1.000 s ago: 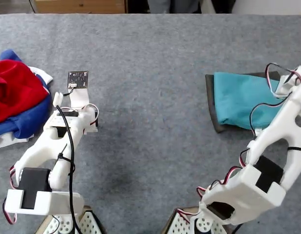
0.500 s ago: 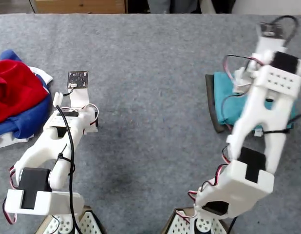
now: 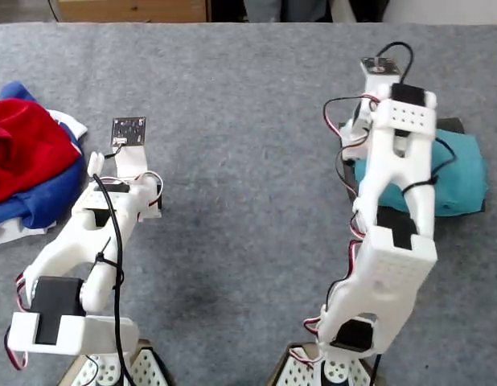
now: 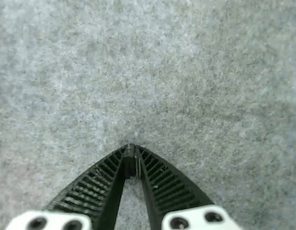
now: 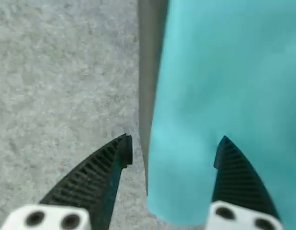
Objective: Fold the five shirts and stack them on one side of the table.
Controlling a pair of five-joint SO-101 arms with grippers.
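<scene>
Nearest the viewer, both arms rise from their bases at the near edge of the grey, carpet-like table (image 3: 232, 161). The left arm (image 3: 88, 233) leans forward and slightly toward the middle, with a small circuit board (image 3: 128, 131) at its far end. From its wrist, the left gripper (image 4: 130, 148) points down at bare table, its two ribbed fingers pressed together tip to tip with nothing between them.

Just beside that arm, at the table's left edge, lies an unfolded heap. A red shirt (image 3: 23, 145) is on top, a blue shirt (image 3: 47, 197) is under it, and a white shirt (image 3: 7, 233) pokes out below.

The right arm (image 3: 393, 209) stretches long and nearly straight away from its base. It crosses over the near-left part of a folded teal shirt (image 3: 457, 173) and hides that part from above. The teal shirt sits on a dark shirt (image 3: 451, 125), whose edge shows as a narrow strip along its side.

The right gripper (image 5: 174, 143) hangs over that edge with its fingers spread wide. One finger is above the bare table beside the dark strip and the other is above the teal cloth. I can't tell if either tip touches anything.

The two piles are well apart, at opposite sides of the table. A wooden cabinet (image 3: 132, 10) stands beyond the far edge.
</scene>
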